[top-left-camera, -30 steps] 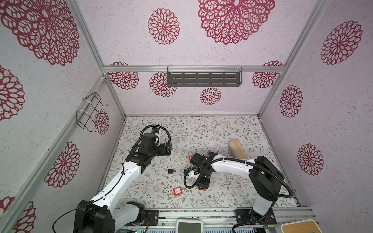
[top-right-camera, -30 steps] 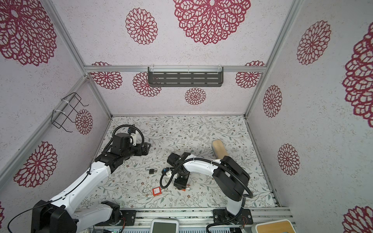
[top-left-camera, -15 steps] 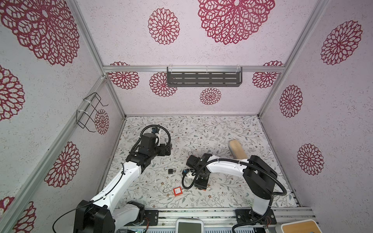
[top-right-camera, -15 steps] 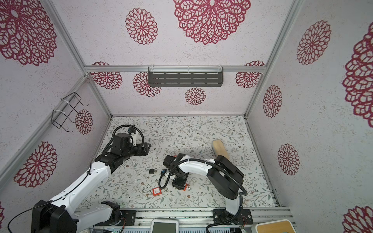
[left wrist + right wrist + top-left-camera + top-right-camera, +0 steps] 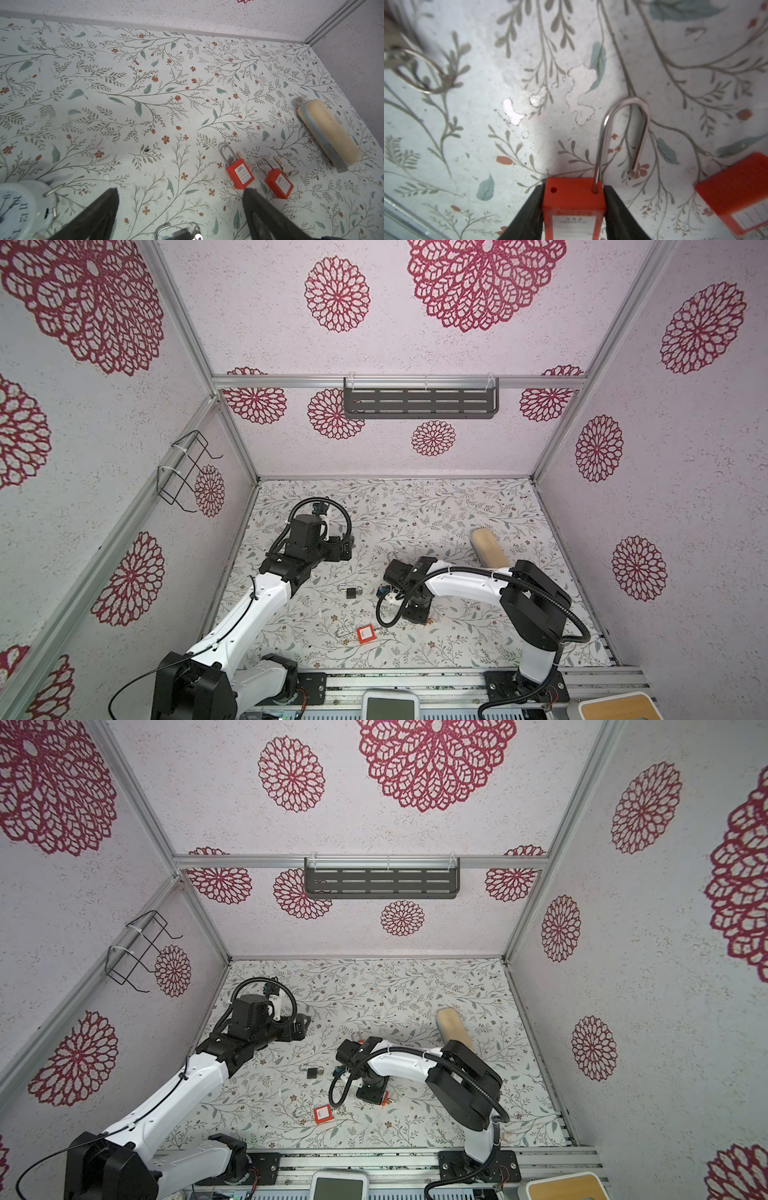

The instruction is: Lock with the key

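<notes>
My right gripper (image 5: pixel 574 187) is clamped on a red plastic padlock with a steel shackle (image 5: pixel 574 204), its black fingers (image 5: pixel 529 212) pressed to both sides of the body. The shackle is sprung, with one leg out of its hole and swung aside. The raised brand line across the body and the print on its white paper label (image 5: pixel 574 227) are too blurred for me to read. A steel key ring (image 5: pixel 419 70) lies near, out of focus, and I cannot tell whether a key hangs on it. In both top views this grip sits midway along the floral-patterned bench (image 5: pixel 457 510), toward its front edge. A second red padlock (image 5: pixel 365 632) (image 5: pixel 323 1114) lies flat nearer that edge, and a small black padlock with silvery keys (image 5: pixel 351 592) (image 5: pixel 312 1073) lies apart from both. My left gripper (image 5: pixel 180 190) hangs with its fingers wide apart near a white alarm clock (image 5: pixel 18 205) whose face reads 9, 10, 11, 12, 1. Since a second ago my right fingers have drawn in and that wrist has edged toward the left side. My left arm and the two loose padlocks are unchanged.
</notes>
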You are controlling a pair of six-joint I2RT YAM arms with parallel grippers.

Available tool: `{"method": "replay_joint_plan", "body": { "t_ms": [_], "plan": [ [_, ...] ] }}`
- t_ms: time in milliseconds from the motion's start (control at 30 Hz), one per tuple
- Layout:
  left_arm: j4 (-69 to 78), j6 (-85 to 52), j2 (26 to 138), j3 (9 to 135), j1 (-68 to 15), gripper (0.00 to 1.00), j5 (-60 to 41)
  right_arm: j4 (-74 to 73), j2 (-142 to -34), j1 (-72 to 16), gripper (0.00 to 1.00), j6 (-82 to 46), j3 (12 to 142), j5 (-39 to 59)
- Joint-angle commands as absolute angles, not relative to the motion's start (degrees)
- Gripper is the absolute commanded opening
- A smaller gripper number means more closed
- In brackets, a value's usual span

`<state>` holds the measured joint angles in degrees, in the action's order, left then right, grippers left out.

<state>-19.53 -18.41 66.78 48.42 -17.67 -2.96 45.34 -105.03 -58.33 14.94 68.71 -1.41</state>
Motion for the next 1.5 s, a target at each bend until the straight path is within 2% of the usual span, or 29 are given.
{"method": "replay_joint_plan", "body": {
  "t_ms": [0, 200, 733, 1000, 1100, 1367, 1467],
  "plan": [
    [-17.9, -17.5, 67.0, 47.8, -17.4, 0.97, -3.2, 44.7, -101.7, -58.1, 0.52, 15.3, 67.9, -2.3],
    [-18.0, -17.4, 67.0, 47.8, -17.4, 0.97, -3.3, 45.6, -100.8, -57.8, 0.57, 16.6, 67.5, -2.6],
    [-17.6, -17.1, 67.8, 48.2, -17.4, 0.97, -4.4, 46.7, -100.6, -56.3, 0.54, 15.4, 65.6, -1.4],
    [-17.7, -17.1, 68.3, 48.7, -17.4, 0.97, -5.4, 46.6, -100.2, -55.9, 0.43, 16.0, 65.5, -0.9],
    [-17.2, -16.2, 68.3, 48.6, -17.4, 0.97, -6.6, 46.7, -99.3, -55.9, 0.36, 16.9, 65.4, -0.5],
    [-15.2, -2.3, 64.2, 45.5, -17.4, 0.99, -14.2, 48.9, -92.1, -55.1, 0.27, 21.8, 68.4, -0.6],
    [-12.6, 1.8, 61.5, 43.7, -17.3, 0.93, -20.0, 50.2, -88.9, -53.8, 0.27, 24.1, 70.4, -0.1]
  ]
}}
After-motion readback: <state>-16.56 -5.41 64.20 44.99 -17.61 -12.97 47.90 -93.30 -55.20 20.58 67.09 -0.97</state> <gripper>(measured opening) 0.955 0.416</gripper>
